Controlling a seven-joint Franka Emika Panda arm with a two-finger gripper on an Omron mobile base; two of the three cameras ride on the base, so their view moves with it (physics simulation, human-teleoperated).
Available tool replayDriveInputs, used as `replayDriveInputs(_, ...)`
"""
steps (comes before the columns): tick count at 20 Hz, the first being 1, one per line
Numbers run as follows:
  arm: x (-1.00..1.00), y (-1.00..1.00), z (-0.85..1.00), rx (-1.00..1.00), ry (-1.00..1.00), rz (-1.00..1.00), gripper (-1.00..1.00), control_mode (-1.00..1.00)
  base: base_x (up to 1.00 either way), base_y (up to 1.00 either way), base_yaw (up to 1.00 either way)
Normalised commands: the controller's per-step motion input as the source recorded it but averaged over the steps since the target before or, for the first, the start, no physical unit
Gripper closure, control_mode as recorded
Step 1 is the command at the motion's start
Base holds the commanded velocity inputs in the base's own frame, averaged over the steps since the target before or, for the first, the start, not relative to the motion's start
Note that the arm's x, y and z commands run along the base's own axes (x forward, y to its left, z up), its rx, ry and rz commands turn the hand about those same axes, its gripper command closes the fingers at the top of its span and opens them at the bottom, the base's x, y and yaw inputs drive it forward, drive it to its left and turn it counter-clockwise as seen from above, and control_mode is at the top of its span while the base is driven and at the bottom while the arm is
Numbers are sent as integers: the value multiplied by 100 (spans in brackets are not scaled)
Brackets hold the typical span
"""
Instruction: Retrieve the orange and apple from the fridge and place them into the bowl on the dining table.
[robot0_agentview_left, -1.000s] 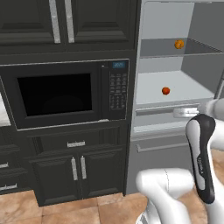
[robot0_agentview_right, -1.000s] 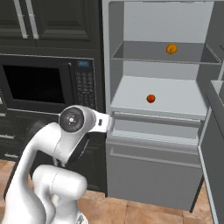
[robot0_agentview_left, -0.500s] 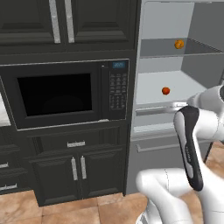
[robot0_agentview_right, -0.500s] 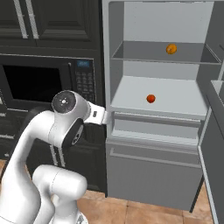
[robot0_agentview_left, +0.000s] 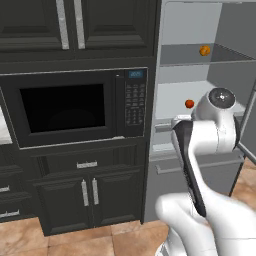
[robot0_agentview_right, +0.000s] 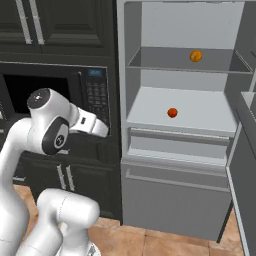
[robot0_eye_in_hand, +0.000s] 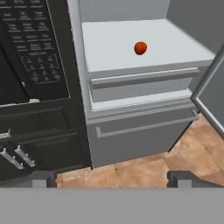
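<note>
The grey fridge stands open. The yellow-orange orange lies on its upper shelf, also visible from the left. One shelf lower rests the redder apple, seen up and right of centre in the hand view. My gripper is open with nothing between its fingers. It hangs well short of the fridge, in front of the microwave's keypad side, and looks down at the fridge's drawers. The bowl and the dining table are out of view.
A black microwave sits in dark cabinets left of the fridge, with cabinet doors below it. The open fridge door juts out on the right, and its edge crosses the hand view. The floor is tan tile.
The arm has folded up and back. The hand has drawn left, away from the fridge opening to the microwave's front. The jaws stayed open and both fruits lie where they were.
</note>
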Motion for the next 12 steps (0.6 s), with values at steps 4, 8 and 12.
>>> replayDriveInputs(4,0,17,0,-6,6,-8,-100,100,0,0,-2)
replayDriveInputs(8,0,0,0,0,0,0,-100,100,-1,-36,0)
replayDriveInputs(12,0,0,0,0,0,0,-100,100,-2,-73,0)
